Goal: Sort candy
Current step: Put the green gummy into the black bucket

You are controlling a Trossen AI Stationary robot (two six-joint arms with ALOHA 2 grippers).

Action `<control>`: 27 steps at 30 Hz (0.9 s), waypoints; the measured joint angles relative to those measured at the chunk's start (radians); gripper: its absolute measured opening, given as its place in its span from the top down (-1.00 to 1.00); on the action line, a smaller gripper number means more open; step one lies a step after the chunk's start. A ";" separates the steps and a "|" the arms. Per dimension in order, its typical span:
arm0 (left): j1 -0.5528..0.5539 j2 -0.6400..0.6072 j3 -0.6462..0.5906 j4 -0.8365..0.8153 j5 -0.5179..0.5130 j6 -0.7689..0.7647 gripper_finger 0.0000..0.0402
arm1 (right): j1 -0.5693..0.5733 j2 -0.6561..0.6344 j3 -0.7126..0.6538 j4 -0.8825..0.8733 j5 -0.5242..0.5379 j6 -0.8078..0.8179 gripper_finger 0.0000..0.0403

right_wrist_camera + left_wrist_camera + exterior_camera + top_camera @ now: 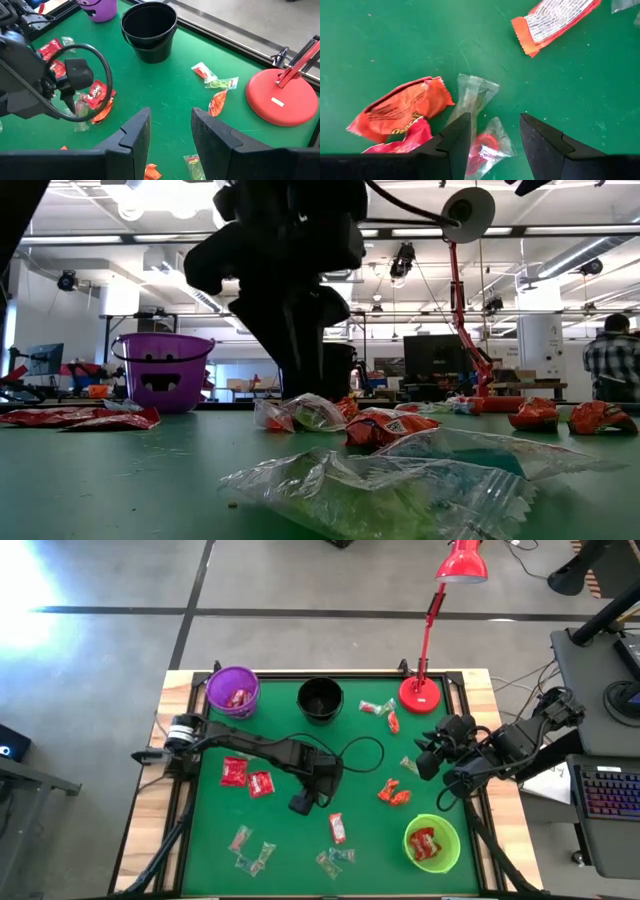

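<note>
My left gripper (495,117) is open and points down near the middle of the green mat (300,804). Its fingers hover above a clear-wrapped red candy (487,145) that lies flat on the mat. They do not touch it. An orange-wrapped candy (402,110) lies right beside it, and a red and white one (555,17) lies farther off. My right gripper (170,112) hangs open above the mat's right side (428,758), with nothing between its fingers.
A purple bowl (233,690) and a black bowl (320,698) stand at the far edge, and a green bowl (432,843) at the near right. A red lamp's base (420,693) is at the far right. More candy is scattered about: red (234,771), orange (393,792), clear (250,850).
</note>
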 joint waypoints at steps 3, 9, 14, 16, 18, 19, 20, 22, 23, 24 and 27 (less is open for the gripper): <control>0.004 0.013 0.001 0.008 -0.011 0.000 0.25 | 0.000 0.000 0.000 0.000 0.000 -0.001 0.34; 0.010 0.020 0.001 0.010 -0.055 -0.020 0.25 | 0.000 0.000 0.000 0.000 -0.003 0.000 0.34; 0.016 0.020 0.000 0.013 -0.070 -0.024 0.25 | 0.000 0.000 0.000 0.000 -0.003 0.000 0.34; 0.018 0.021 -0.006 0.012 -0.069 -0.023 0.25 | 0.000 0.000 0.000 0.000 -0.003 0.000 0.34; 0.019 0.024 -0.006 0.022 -0.069 -0.020 0.25 | 0.000 0.000 0.000 0.000 -0.003 0.000 0.34; 0.020 0.026 -0.006 0.032 -0.069 -0.020 0.25 | 0.000 0.000 0.000 0.000 -0.003 0.000 0.34; 0.021 0.028 -0.006 0.044 -0.068 -0.020 0.25 | 0.000 0.000 0.000 0.000 -0.002 -0.001 0.34; 0.022 0.038 -0.006 0.048 -0.069 -0.017 0.25 | 0.000 0.000 0.000 0.001 -0.002 -0.001 0.34; 0.023 0.044 -0.006 0.050 -0.069 -0.017 0.25 | 0.000 0.000 0.000 0.001 -0.002 0.000 0.34; 0.024 0.049 -0.006 0.050 -0.069 -0.016 0.25 | 0.000 0.000 0.000 0.003 -0.001 0.000 0.34; 0.026 0.066 -0.006 0.045 -0.068 -0.016 0.26 | 0.000 0.000 0.000 0.004 0.000 0.000 0.34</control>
